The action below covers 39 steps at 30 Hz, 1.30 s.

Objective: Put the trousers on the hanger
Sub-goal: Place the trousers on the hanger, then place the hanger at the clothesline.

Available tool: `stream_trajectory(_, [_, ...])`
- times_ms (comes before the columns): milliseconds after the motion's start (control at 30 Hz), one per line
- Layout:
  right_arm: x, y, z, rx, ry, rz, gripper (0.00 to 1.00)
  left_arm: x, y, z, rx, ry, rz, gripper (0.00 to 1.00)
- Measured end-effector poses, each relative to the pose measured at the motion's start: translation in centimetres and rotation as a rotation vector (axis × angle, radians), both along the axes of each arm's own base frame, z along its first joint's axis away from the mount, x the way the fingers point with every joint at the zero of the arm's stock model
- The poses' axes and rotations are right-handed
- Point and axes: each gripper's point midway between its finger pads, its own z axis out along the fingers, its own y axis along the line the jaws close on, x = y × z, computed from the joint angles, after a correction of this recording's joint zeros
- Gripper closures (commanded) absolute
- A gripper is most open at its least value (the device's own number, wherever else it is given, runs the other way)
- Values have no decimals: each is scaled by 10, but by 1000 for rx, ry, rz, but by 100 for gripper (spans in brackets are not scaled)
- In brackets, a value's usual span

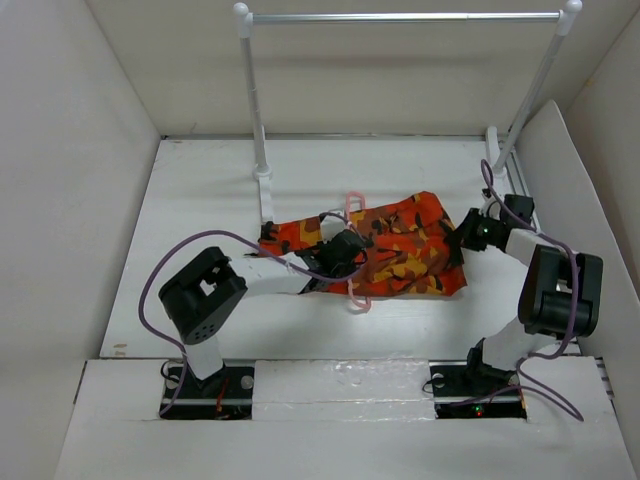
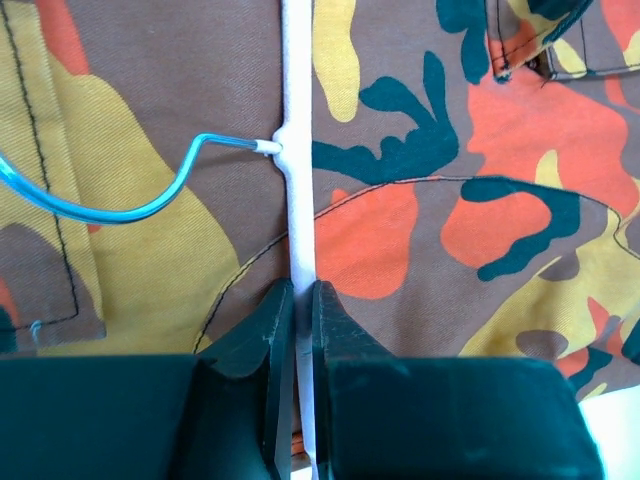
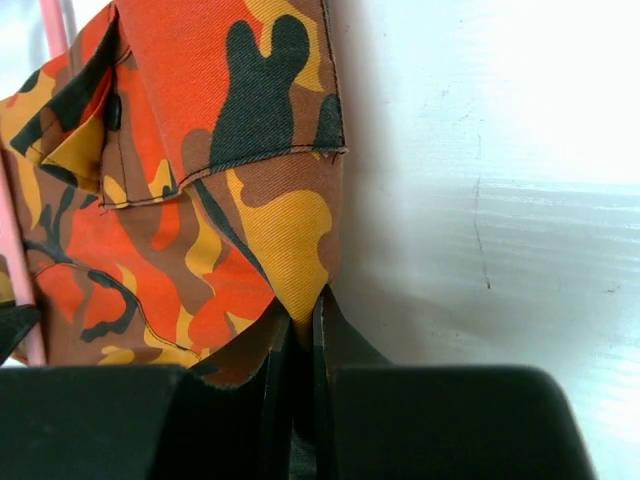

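Note:
The camouflage trousers (image 1: 405, 245) lie bunched on the white table, under the pink hanger (image 1: 357, 298), whose ends stick out at the cloth's far and near edges. My left gripper (image 1: 345, 252) sits on top of the cloth, shut on the hanger's thin pale bar (image 2: 298, 150); the slim metal hook (image 2: 150, 205) curves off to the left over the trousers (image 2: 480, 200). My right gripper (image 1: 468, 232) is at the trousers' right edge, shut on a yellow-brown corner of the cloth (image 3: 290, 230). A pink strip of the hanger (image 3: 14, 250) shows at that view's left edge.
A rail with white posts and a silver bar (image 1: 400, 16) stands at the back; its left post base (image 1: 264, 185) is close to the trousers' far left corner. White walls (image 1: 70, 150) enclose the table on three sides.

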Motion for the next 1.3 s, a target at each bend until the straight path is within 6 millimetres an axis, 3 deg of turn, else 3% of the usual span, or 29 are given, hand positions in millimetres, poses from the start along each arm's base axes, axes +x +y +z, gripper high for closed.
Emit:
stream_trajectory(67, [-1, 2, 1, -16, 3, 1, 100, -1, -1, 3, 9, 1, 6, 100])
stream_trajectory(100, [-1, 2, 1, -26, 4, 0, 95, -1, -2, 6, 12, -3, 5, 100])
stream_trajectory(167, [-2, 3, 0, -41, 9, 2, 83, -4, -4, 14, 12, -14, 2, 100])
stream_trajectory(200, [-3, 3, -2, -49, 19, 1, 64, -5, -4, 18, 12, -19, 0, 100])
stream_trajectory(233, [-4, 5, -2, -52, 19, 8, 63, -7, -4, 23, 8, -24, -2, 100])
stream_trajectory(267, [-5, 6, -2, -60, 24, 13, 53, -9, -5, 28, 6, -31, -6, 100])
stream_trajectory(333, [-5, 7, 1, -84, 24, 15, 43, -12, -4, 37, 8, -46, -4, 100])
stream_trajectory(433, [-1, 8, 21, -119, -15, 21, 32, -16, -5, 49, 31, -69, 2, 100])
stream_trajectory(567, [2, 22, 65, -202, -112, 59, 30, -20, -6, 62, 70, -99, 10, 100])
stream_trajectory(667, [-9, 64, 125, -245, -283, 155, 32, -21, -13, 86, 52, -136, 6, 100])
stream_trajectory(833, [-74, 140, 218, -123, -591, 321, 41, -16, -15, 139, -19, -226, 21, 100])
stream_trajectory(900, [-104, 160, 230, -29, -647, 376, 40, -14, -14, 155, -49, -254, 29, 100])
stream_trajectory(967, [-123, 176, 226, 53, -649, 423, 37, -13, -15, 163, -66, -266, 32, 100])
stream_trajectory(1067, [-144, 203, 197, 129, -539, 507, 34, -13, -17, 164, -73, -267, 30, 100])
stream_trajectory(1167, [-156, 227, 173, 164, -433, 580, 33, -13, -18, 164, -77, -267, 29, 100])
stream_trajectory(1300, [-162, 249, 164, 201, -389, 621, 33, -13, -18, 164, -80, -265, 30, 100])
